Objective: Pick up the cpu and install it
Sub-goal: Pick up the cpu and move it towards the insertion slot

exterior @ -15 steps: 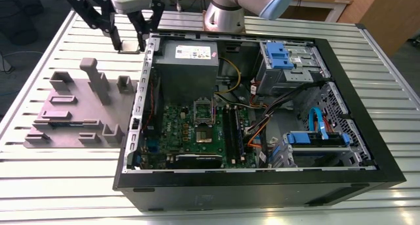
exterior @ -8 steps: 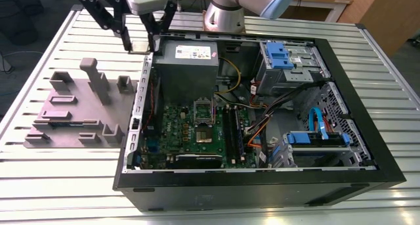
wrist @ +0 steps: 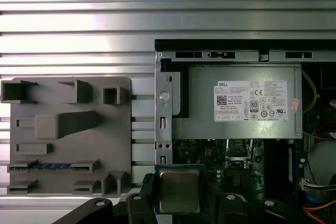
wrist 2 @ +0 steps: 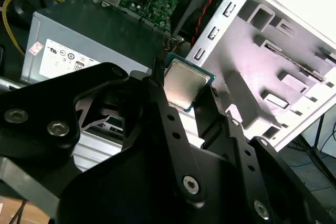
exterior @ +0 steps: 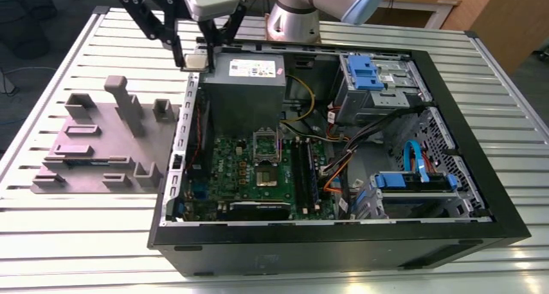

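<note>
The cpu [exterior: 195, 62], a small square chip with a silvery top, hangs in the air over the edge of the open computer case [exterior: 343, 242], on the side nearest the fixture plate. My gripper [exterior: 195, 60] is shut on it, one black finger on each side. Both wrist views show the cpu [wrist 2: 184, 83] [wrist: 179, 190] clamped between the fingers [wrist 2: 157, 90]. On the green motherboard [exterior: 249, 178] below, the cpu socket [exterior: 267, 175] lies uncovered, well apart from the chip and nearer the case's front.
A grey fixture plate [exterior: 94, 172] with upright blocks sits on the slatted table at the exterior view's left. The grey power supply [exterior: 247, 82] lies just beside the gripper. Memory sticks [exterior: 302, 172], cables and blue drive bays [exterior: 369, 72] crowd the case.
</note>
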